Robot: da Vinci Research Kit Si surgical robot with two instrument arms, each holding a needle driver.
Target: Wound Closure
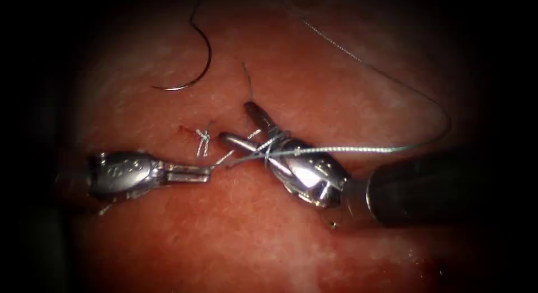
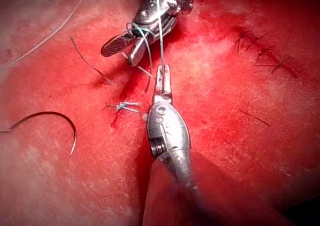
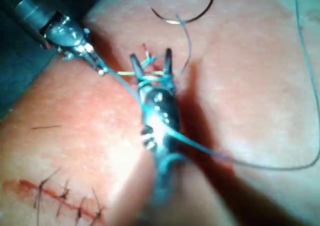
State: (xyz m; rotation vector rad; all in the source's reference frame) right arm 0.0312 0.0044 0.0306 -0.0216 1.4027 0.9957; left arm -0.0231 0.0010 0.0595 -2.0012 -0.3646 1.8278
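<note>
Currently the needle (image 1: 193, 69) lies free on the tissue (image 1: 168, 231), upper left. Left tool (image 1: 208, 171): jaws closed on the thread (image 1: 358, 150), apparently to keep it taut. Right tool (image 1: 235, 124): jaws parted, empty, thread wound around them, beside a knotted stitch (image 1: 203, 137)

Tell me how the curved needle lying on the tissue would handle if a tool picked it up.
The needle looks thin, smooth and shiny, so probably stiff, light and slippery. Its curve suggests it could swivel in a grip. It lies free on the tissue, thread trailing, which might tug it.
</note>
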